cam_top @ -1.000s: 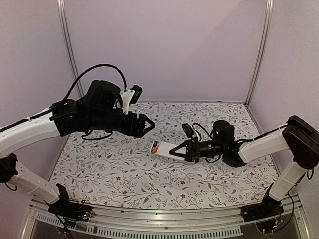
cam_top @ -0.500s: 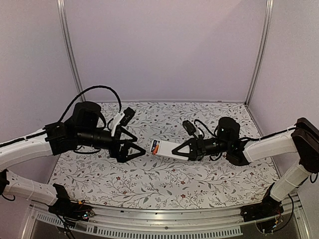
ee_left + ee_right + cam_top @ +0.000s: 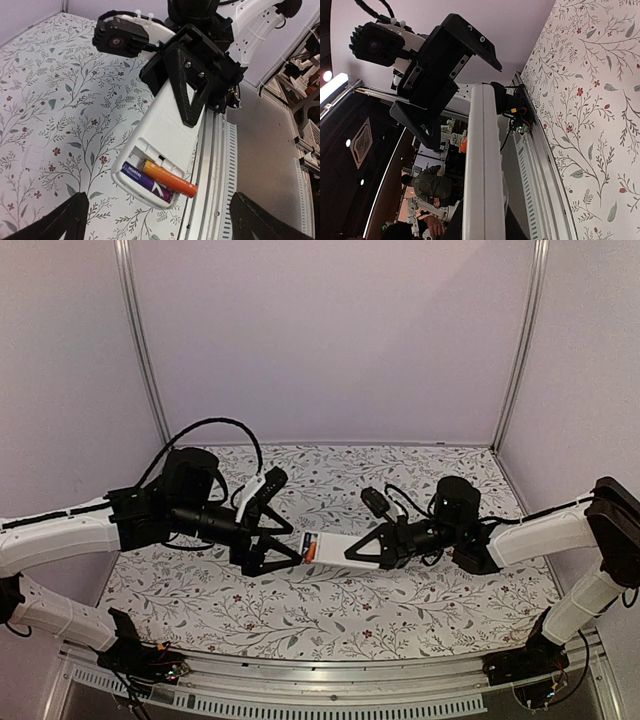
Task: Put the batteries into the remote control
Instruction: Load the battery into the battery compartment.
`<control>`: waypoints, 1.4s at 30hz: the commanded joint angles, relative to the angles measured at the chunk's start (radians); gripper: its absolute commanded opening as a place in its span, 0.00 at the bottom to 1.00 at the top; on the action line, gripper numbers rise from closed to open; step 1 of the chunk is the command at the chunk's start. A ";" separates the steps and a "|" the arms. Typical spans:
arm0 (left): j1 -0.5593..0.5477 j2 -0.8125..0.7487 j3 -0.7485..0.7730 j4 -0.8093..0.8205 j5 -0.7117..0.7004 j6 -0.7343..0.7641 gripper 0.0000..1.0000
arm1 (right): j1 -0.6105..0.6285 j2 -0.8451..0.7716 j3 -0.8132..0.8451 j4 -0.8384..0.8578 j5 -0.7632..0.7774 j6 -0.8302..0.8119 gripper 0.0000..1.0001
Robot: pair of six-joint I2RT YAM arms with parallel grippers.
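Surface (image 3: pixel 330 610) fills middle and lower part of top view; white cloth cover printed with grey-green leaf sprigs and small red flowers; metal rail (image 3: pixel 330 680) along its bottom edge; in left wrist view, faint pale flat rectangle (image 3: pixel 35 156) lies on cloth at left, too indistinct to identify.

Remote control (image 3: pixel 156 127), white back showing, bay open — orange battery (image 3: pixel 168 178) and dark battery (image 3: pixel 144 180) lie inside, side by side.

place: robotics lab test cell | walls: plain lilac panels (image 3: pixel 330 340) on silver aluminium posts (image 3: pixel 141 340), upper frame | table: white floral-print cover (image 3: pixel 330 590), centre; slotted aluminium rail (image 3: pixel 330 703), bottom edge | background: person in dark top (image 3: pixel 427 187), lower left of right wrist view
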 commanded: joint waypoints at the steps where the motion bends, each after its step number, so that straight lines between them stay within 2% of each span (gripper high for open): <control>1: -0.013 -0.027 0.005 -0.051 -0.002 0.120 0.99 | 0.013 -0.035 0.019 0.031 -0.054 0.012 0.00; 8: -0.062 -0.010 0.026 -0.130 0.022 0.240 0.99 | 0.035 -0.043 0.014 0.003 -0.088 0.012 0.00; 14: -0.097 0.029 0.063 -0.172 0.037 0.277 1.00 | 0.050 -0.049 0.020 -0.082 -0.086 -0.038 0.00; 34: -0.163 0.137 0.155 -0.227 0.053 0.290 0.99 | 0.071 -0.062 0.034 -0.191 -0.066 -0.123 0.00; 42: -0.169 0.150 0.153 -0.238 0.044 0.318 0.95 | 0.076 -0.069 0.037 -0.210 -0.064 -0.137 0.00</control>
